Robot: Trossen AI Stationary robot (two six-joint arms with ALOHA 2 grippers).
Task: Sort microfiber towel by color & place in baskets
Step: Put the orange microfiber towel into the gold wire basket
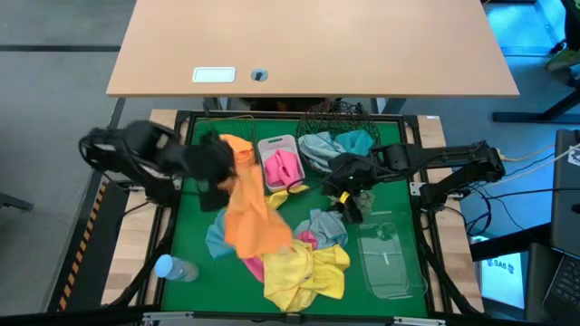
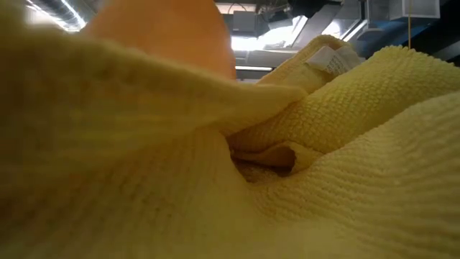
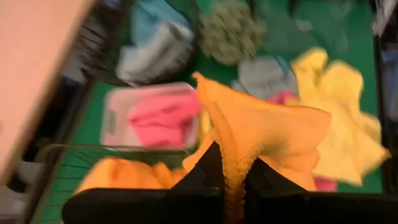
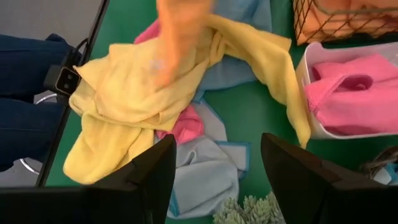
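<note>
Fingers of the left tool (image 3: 227, 193) pinch an orange towel (image 1: 246, 213); right tool (image 4: 214, 168) gapes wide, empty.

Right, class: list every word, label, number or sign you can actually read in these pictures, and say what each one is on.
None can be read.
White card on the far wooden table: print too small.
Sewn tag on the yellow towel: blurred.
Screen beside the table: letters too small to make out.
</note>
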